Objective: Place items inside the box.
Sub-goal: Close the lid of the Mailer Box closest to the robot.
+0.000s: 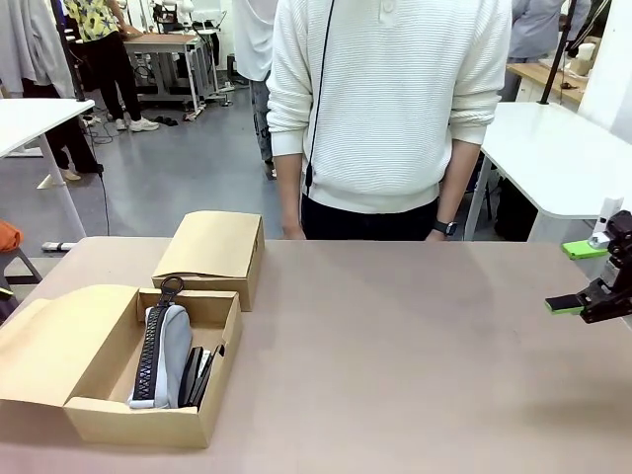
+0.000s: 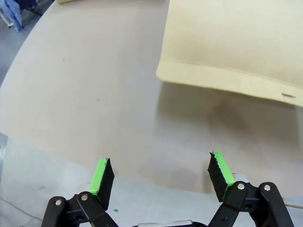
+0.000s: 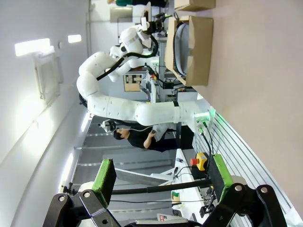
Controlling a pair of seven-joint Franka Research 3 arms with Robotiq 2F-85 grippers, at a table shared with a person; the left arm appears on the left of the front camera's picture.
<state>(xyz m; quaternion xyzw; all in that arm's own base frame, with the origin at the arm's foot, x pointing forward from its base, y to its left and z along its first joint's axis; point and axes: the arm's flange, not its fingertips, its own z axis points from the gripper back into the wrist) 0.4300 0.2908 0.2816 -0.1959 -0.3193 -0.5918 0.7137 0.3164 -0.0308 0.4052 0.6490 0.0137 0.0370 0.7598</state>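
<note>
An open brown cardboard box sits at the near left of the tan table, its flap folded out flat. Inside it a light grey zippered pencil case lies along the left, its black pull loop resting on the far rim; dark items beside it are packed too tightly to tell apart. A second, closed cardboard box stands just behind. A person in a white knit sweater stands at the far edge, hands partly hidden below the tabletop. The right gripper, cut off by the frame's right edge, hangs with green pads apart and empty. The left gripper hovers over the table edge near the flap, fingers spread wide, holding nothing.
</note>
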